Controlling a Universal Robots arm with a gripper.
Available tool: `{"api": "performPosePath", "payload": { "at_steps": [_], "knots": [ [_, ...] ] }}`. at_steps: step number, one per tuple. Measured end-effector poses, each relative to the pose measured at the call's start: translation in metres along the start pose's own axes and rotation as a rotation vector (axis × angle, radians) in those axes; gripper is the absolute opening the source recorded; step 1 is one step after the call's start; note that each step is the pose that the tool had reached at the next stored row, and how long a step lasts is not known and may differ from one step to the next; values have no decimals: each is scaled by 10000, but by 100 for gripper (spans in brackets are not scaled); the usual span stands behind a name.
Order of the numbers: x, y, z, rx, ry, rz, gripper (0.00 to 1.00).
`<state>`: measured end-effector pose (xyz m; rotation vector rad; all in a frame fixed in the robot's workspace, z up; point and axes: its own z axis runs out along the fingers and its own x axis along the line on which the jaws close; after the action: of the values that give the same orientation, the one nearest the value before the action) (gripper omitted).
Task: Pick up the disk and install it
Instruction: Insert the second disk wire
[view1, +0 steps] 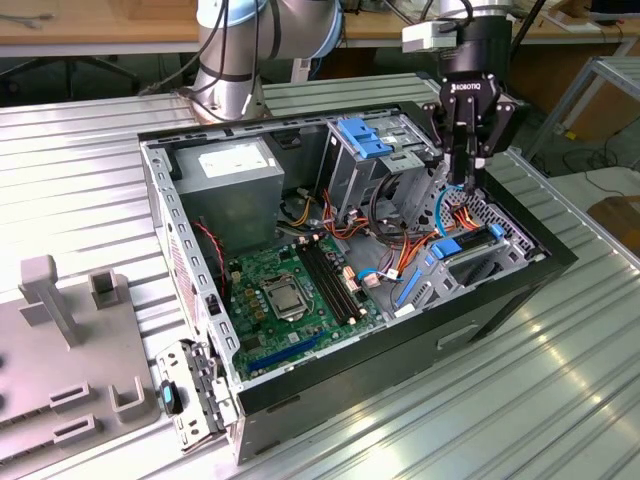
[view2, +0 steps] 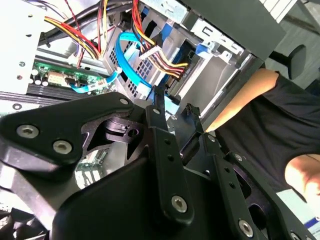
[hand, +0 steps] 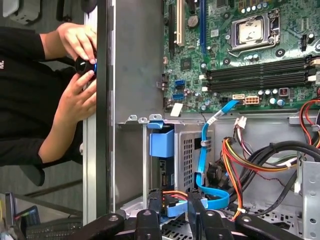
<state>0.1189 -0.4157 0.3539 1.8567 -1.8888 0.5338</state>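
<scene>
Ribbed metal tabletop (view1: 560, 400) carried an open computer case (view1: 500, 290), with wooden benches behind. The gripper (view1: 462, 178) hung inside the case's corner by the drive cage (view1: 375, 150), fingers (hand: 148, 220) narrowly parted around blue cables (hand: 200, 165), gripping nothing. The disk (view1: 470, 247) sat just below in its bay. Bundled wires crowded close around the gripper.

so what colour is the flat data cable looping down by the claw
Bright blue. The flat data cable shows best in the first wrist view, curving down from the motherboard toward the claw.
</scene>
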Motion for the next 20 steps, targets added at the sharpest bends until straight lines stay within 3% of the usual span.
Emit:
{"api": "performPosePath", "payload": {
  "at_steps": [5,12,20],
  "knots": [
    [-60,-51,-24,-64,-3,58,35],
    [-61,-77,-25,-86,52,89,35],
    [-57,-78,-20,-85,53,88,35]
  ]
}}
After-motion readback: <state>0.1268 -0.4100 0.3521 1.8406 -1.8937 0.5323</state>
